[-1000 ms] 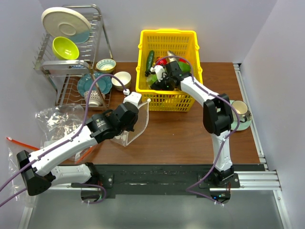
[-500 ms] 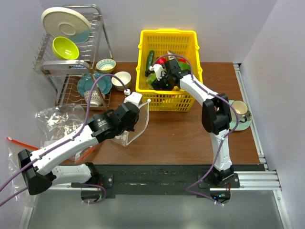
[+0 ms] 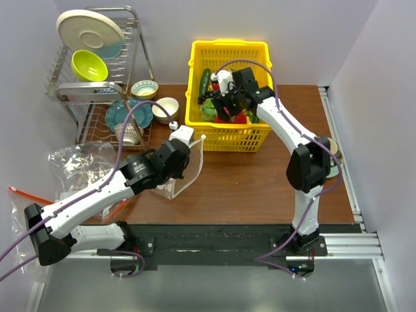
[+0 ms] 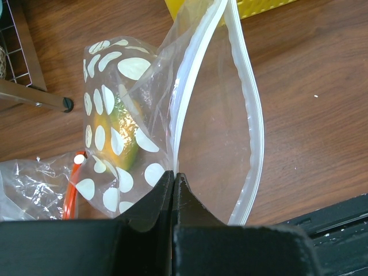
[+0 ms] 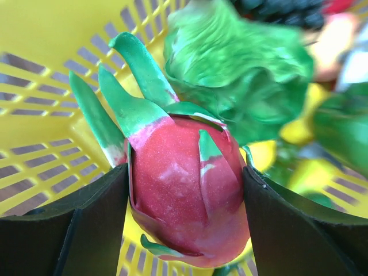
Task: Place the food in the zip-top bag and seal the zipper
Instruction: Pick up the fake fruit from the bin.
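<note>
Btwn R jaws: dragon fruit (image 5: 184,190)

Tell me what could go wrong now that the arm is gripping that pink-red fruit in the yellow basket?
The right gripper pinches the rounded pink-red toy dragon fruit only by its smooth sides, so it might slip out on the way. The left gripper holds the clear white-dotted zip-top bag by one edge; its floppy mouth gapes narrowly, so the fruit could catch the rim.

Our two dark fingers (image 5: 75,224) pressed against both sides of a pink-red dragon fruit (image 5: 187,190), yellow basket (image 5: 40,75) beneath, green lettuce (image 5: 241,75) just behind
</note>
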